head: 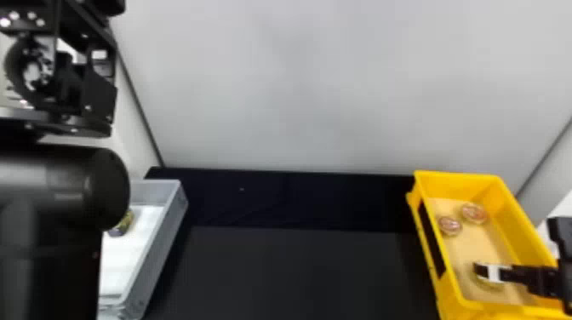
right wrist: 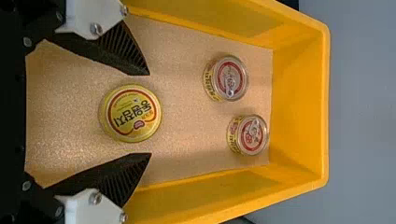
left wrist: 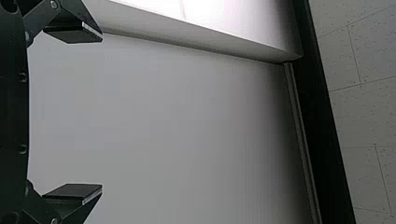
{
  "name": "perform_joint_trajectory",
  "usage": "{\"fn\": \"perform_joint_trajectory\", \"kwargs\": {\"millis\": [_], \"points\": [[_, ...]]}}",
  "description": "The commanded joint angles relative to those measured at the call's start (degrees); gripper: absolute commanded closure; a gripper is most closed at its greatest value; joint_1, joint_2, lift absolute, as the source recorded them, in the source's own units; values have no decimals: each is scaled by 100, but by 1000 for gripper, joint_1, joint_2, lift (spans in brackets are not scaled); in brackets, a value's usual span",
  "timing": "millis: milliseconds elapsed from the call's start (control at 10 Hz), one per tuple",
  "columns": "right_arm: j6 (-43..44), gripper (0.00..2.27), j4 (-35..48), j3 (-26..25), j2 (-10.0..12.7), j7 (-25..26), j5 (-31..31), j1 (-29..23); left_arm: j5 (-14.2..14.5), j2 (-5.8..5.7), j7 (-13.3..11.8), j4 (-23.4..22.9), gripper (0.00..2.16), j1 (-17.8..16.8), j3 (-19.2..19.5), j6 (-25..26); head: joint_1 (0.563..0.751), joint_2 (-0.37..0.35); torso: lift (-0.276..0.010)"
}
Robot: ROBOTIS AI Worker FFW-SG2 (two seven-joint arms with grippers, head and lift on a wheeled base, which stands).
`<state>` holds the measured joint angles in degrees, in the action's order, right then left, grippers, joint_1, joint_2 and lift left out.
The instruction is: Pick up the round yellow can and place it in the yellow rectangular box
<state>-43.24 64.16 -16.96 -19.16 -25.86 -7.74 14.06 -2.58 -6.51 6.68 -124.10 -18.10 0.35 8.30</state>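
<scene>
- Fingers of right gripper (right wrist: 149, 114) spread, holding nothing; left gripper (left wrist: 102, 112) likewise;
- round yellow can (right wrist: 133, 114) between right fingers, inside yellow box (right wrist: 301, 102);
- sideways drift while withdrawing could nudge can; skewed lift might catch box wall.

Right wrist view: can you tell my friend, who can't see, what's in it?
The robot's open right claw, not gripping anything, has a round yellow can showing between its black fingers. The can sits in a yellow box with two smaller cans that have red-ringed tops.
</scene>
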Motion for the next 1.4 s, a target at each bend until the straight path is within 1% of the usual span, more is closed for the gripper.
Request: {"fn": "perform_joint_trajectory", "kwargs": {"millis": [0,100,300,400,500,600,700,800,1000,1200,1300], "points": [[-64,67,132,9,-9,-78,70,-26,3,0,1,-9,140,8,9,-3,663,54,-5],[-134,65,659,9,0,-78,97,-122,-6,0,1,-9,140,8,18,-3,663,54,-5],[-688,68,2268,61,0,19,97,-184,-6,18,1,-17,140,34,44,-3,663,54,-5],[-1066,68,2953,79,18,151,106,-122,-6,35,1,-9,140,43,44,-3,663,54,-5],[-1119,67,3498,167,9,265,97,-43,-6,35,1,-9,140,43,44,-3,663,54,-5],[-1084,68,3946,211,26,581,273,1,-6,35,1,-9,140,43,53,-3,663,54,-5],[-661,79,4351,307,44,951,396,1,-6,44,1,-9,140,52,53,-3,663,54,-5],[-574,79,4658,413,35,1276,686,88,-15,44,1,-9,140,52,53,5,663,54,-5],[-37,110,5221,650,53,1927,914,291,-23,53,1,-9,140,61,62,5,663,54,-5],[429,117,5520,817,35,2120,1002,660,-23,62,1,-9,140,69,71,5,663,54,-5],[737,117,5713,993,35,2226,712,853,-23,62,1,-9,140,69,80,5,663,54,-5]]}}
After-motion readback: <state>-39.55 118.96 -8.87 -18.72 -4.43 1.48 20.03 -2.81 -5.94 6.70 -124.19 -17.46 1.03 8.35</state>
